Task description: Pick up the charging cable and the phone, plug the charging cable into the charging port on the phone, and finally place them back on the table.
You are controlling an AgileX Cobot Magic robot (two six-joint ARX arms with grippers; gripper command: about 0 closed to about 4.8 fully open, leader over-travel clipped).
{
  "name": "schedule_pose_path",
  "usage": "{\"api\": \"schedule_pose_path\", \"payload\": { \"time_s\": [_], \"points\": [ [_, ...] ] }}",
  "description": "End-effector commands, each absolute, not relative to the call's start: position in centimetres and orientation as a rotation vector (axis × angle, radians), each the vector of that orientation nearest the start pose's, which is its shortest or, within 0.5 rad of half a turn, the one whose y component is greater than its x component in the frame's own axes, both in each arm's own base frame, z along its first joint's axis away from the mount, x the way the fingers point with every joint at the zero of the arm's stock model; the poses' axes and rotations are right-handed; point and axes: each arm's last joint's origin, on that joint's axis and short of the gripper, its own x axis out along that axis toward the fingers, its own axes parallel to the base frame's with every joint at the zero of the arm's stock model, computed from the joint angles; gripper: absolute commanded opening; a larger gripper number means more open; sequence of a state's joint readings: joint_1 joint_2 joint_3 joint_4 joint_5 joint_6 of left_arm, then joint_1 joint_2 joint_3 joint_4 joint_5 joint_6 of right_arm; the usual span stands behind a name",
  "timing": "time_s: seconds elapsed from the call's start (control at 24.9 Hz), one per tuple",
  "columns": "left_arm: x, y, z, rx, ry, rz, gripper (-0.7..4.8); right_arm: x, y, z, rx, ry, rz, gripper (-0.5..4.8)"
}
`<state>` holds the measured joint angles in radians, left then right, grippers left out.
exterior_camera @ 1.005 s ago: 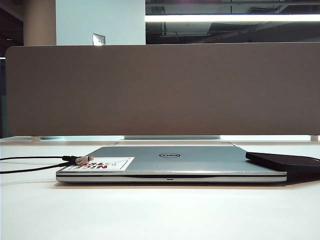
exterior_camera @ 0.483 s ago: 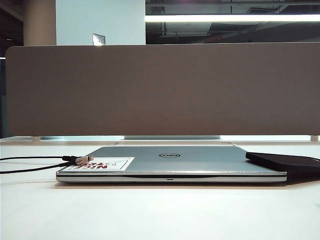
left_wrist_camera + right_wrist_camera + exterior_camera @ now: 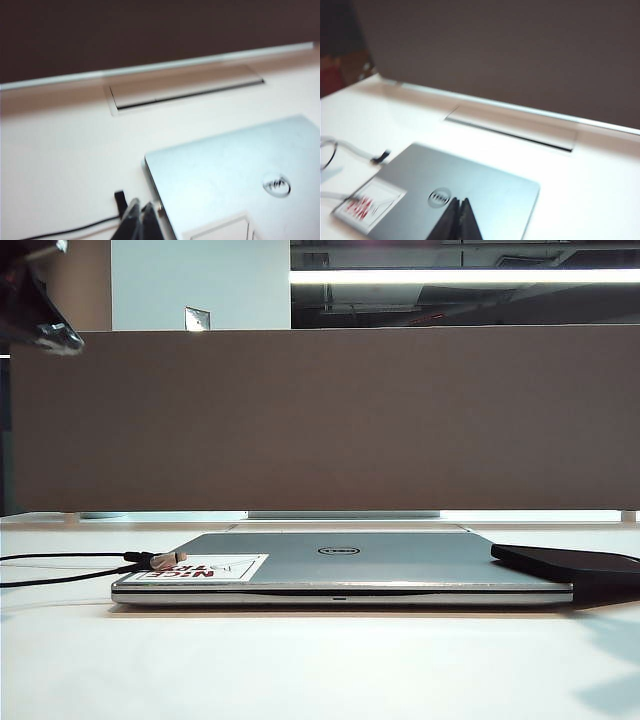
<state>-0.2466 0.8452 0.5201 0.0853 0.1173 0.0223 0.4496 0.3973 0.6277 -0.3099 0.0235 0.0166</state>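
Arrival of a dark arm segment at the upper left of the exterior frame, absent half a second ago, plus a faint new shadow at the lower right of the table (image 3: 320,670). Both arms evidently on approach, nothing handled yet. Left gripper (image 3: 138,220) seen from its wrist camera at the lower middle of that picture, fingertips pressed together, holding nothing, hovering high above the table by the left edge of the silver Dell laptop (image 3: 340,565). Right gripper (image 3: 458,219) likewise shut tight and empty, poised at the lower middle of its picture over the laptop lid near the logo. Charging cable (image 3: 70,568) unmoved at the left of the exterior frame, its silvery-beige plug resting on the laptop's left corner beside the red-and-white sticker (image 3: 200,568); a second thin black cable alongside it, hard to separate in the blurred wrist pictures. Phone (image 3: 570,562) unmoved at the right edge, resting on top of the laptop's right edge, not in either wrist picture. Grey-brown partition panel (image 3: 320,420) filling the background. Meaning for the task: opening stage only, reach under way; jaws needing to part before any pickup, probably left for the plug and right for the phone.
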Motion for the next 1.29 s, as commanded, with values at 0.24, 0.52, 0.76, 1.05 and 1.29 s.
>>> {"api": "schedule_pose_path", "payload": {
  "time_s": [0.24, 0.52, 0.76, 1.05, 1.29],
  "points": [
    [18.9, -5.2, 24.7, 0.199, 0.273, -0.39, -0.06, 7.5, 5.9, 30.5, -0.15, 0.134, 0.614, -0.05],
    [20.2, -7.6, 21.7, 0.445, 0.375, -0.543, -0.06, 7.0, 6.5, 30.3, -0.204, 0.127, 0.704, -0.05],
    [20.0, -8.2, 20.1, 0.609, 0.457, -0.635, 2.29, 7.0, 6.5, 30.3, -0.203, 0.127, 0.705, -0.05],
    [20.4, -8.4, 18.7, 0.83, 0.464, -0.72, 2.69, 7.0, 6.5, 30.3, -0.203, 0.126, 0.705, -0.05],
    [21.4, -8.8, 17.5, 0.86, 0.476, -0.737, 2.68, 7.0, 6.5, 30.3, -0.203, 0.127, 0.705, -0.05]
  ]
}}
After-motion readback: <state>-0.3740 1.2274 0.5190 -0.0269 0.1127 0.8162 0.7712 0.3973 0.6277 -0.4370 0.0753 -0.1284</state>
